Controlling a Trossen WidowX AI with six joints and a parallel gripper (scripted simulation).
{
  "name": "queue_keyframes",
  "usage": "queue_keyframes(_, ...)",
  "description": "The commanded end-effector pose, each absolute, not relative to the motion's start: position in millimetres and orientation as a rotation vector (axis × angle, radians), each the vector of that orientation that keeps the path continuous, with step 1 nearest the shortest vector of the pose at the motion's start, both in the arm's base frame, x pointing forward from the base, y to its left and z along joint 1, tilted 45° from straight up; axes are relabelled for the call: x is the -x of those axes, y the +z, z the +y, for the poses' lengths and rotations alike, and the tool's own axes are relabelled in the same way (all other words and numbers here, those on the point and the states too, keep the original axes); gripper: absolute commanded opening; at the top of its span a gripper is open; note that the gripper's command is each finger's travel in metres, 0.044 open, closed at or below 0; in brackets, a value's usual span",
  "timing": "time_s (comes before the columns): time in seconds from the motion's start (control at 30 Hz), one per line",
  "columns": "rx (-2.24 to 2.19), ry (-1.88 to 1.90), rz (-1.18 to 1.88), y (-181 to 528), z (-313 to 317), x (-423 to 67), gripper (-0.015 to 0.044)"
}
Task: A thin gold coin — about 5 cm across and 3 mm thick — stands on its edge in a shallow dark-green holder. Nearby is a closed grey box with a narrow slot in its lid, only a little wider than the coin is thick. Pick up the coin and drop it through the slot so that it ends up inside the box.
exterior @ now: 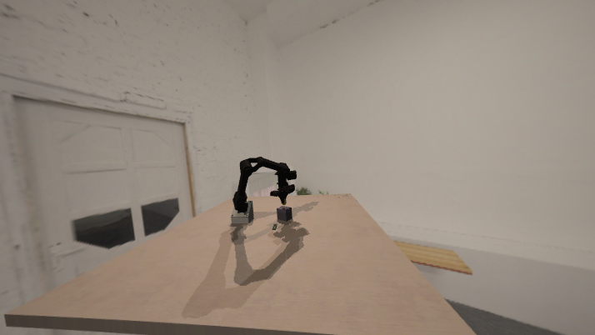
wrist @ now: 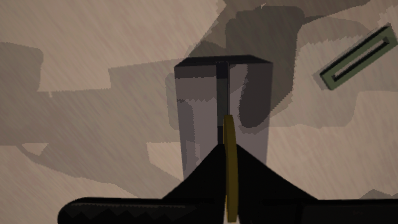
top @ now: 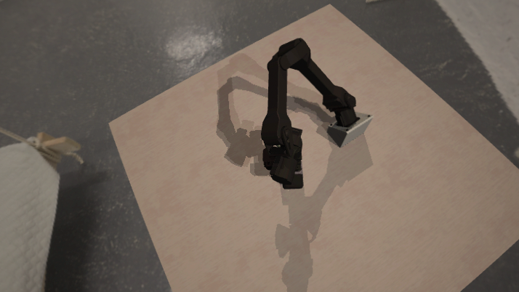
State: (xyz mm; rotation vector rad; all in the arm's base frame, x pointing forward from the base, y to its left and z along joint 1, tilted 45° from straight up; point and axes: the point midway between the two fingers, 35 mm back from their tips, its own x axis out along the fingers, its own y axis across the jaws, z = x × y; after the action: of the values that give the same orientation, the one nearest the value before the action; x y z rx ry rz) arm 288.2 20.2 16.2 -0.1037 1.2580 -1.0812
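Note:
My gripper (wrist: 227, 151) (exterior: 284, 201) is shut on the gold coin (wrist: 229, 165), held edge-on between the black fingers. In the wrist view the coin hangs straight above the grey box (wrist: 200, 115) (exterior: 284, 214), in line with the narrow dark slot (wrist: 222, 90) in its lid. In the top view the arm covers the box, and only a corner of the box (top: 296, 184) shows under the gripper (top: 285, 174). The dark-green holder (wrist: 359, 59) (exterior: 274, 227) lies empty on the table, beside the box.
The arm's grey base (top: 350, 128) (exterior: 242, 217) stands on the wooden table (top: 400, 203) close to the box. A white padded object (top: 25, 214) stands off the table at the left. A slatted bench (exterior: 433, 257) lies beyond the table's right edge.

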Motion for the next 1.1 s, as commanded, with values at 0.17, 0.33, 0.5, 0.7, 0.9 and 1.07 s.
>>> queue_keyframes(0.17, 0.108, -1.078, 1.261, 13.2, 17.5, -287.3, 0.0000)
queue_keyframes(0.33, 0.111, -1.076, 1.263, 11.0, 15.0, -286.4, 0.0000)
queue_keyframes(0.5, 0.110, -1.077, 1.262, 8.8, 12.2, -286.4, 0.0000)
queue_keyframes(0.7, 0.111, -1.077, 1.262, 5.9, 9.7, -286.0, 0.0000)
queue_keyframes(0.9, 0.111, -1.077, 1.262, 3.2, 7.0, -285.7, 0.0000)
queue_keyframes(1.07, 0.101, -1.078, 1.262, 4.0, 8.4, -286.4, 0.0105)
